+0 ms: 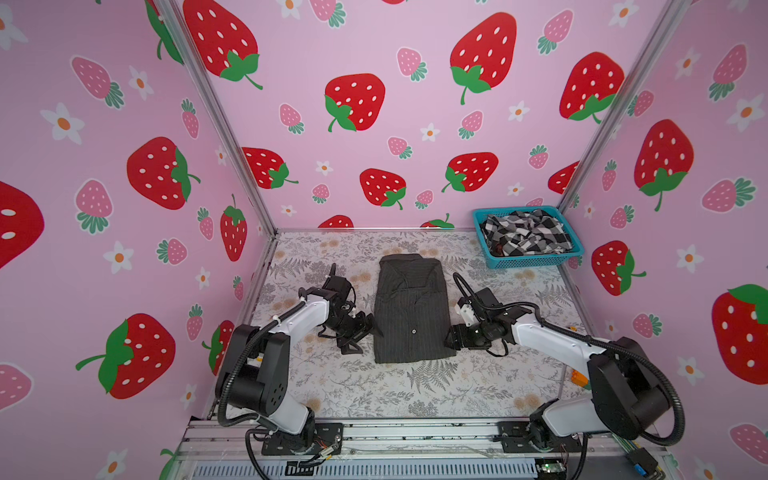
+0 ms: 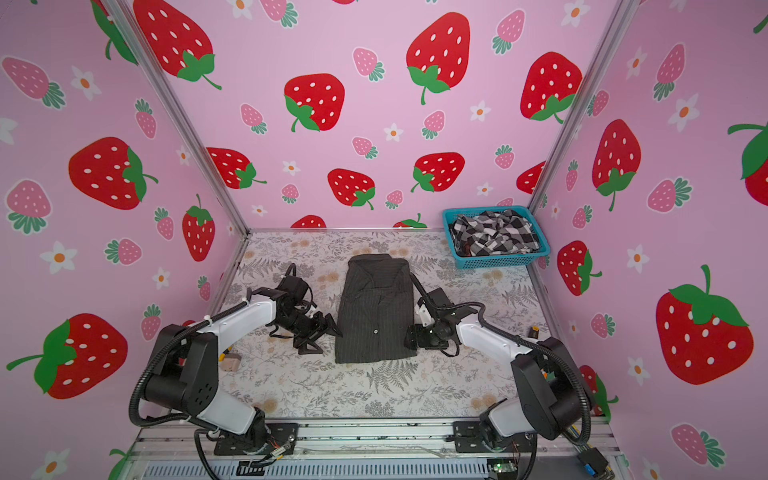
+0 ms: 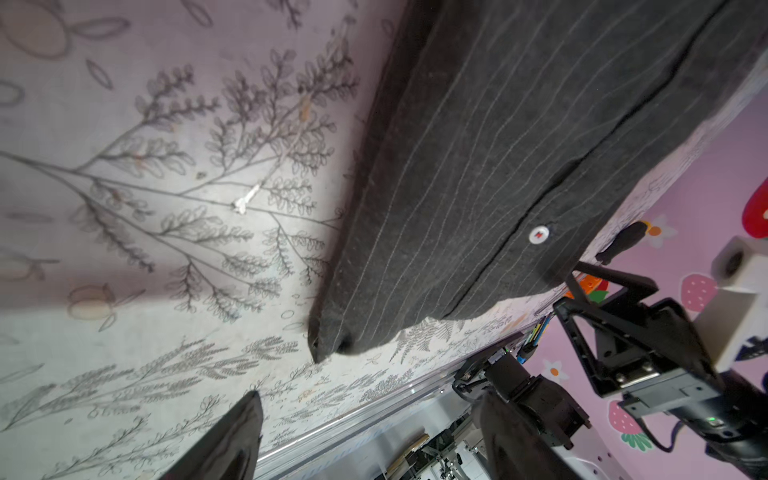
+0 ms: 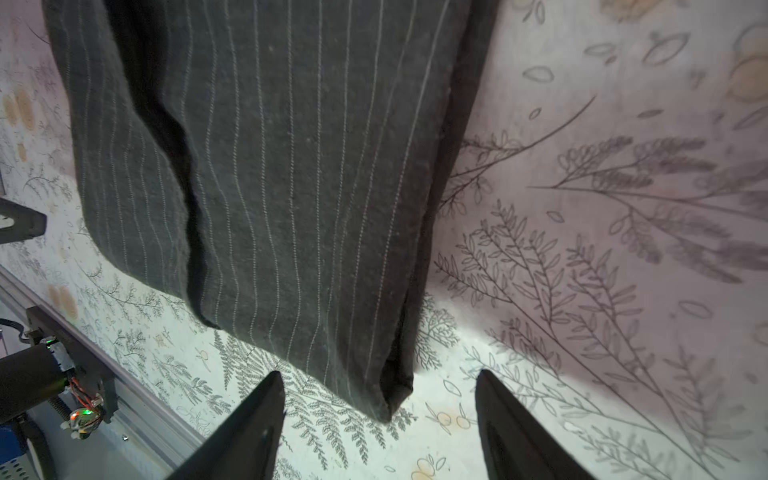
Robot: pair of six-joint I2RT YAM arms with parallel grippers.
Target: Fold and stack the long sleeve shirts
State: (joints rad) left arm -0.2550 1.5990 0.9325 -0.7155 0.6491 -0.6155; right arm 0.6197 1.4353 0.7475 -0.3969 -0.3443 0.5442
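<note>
Top views both show pinstriped shirt [image 1: 411, 316] lying long way front-to-back between left jaws and right jaws. Both equally near its sides, spread wide, holding nothing.

The dark pinstriped shirt [image 3: 519, 158] lay folded across the upper right of the frame. Its layers narrowed to a corner just below centre, resting on the fern-printed table cover [image 3: 166, 187]. A seam ran diagonally through the cloth, and a pale button [image 3: 539, 235] sat beside it, right of centre. At the bottom edge the left gripper [image 3: 374, 440] was spread wide. Its two black fingers [image 3: 237, 440] stood well apart, clear of the shirt's corner, with only table cover and the metal rail [image 3: 374, 417] between them. At the right edge the right gripper [image 3: 569, 289] sat just beside the shirt's hem, in front of a pink strawberry wall [image 3: 715, 166].
</note>
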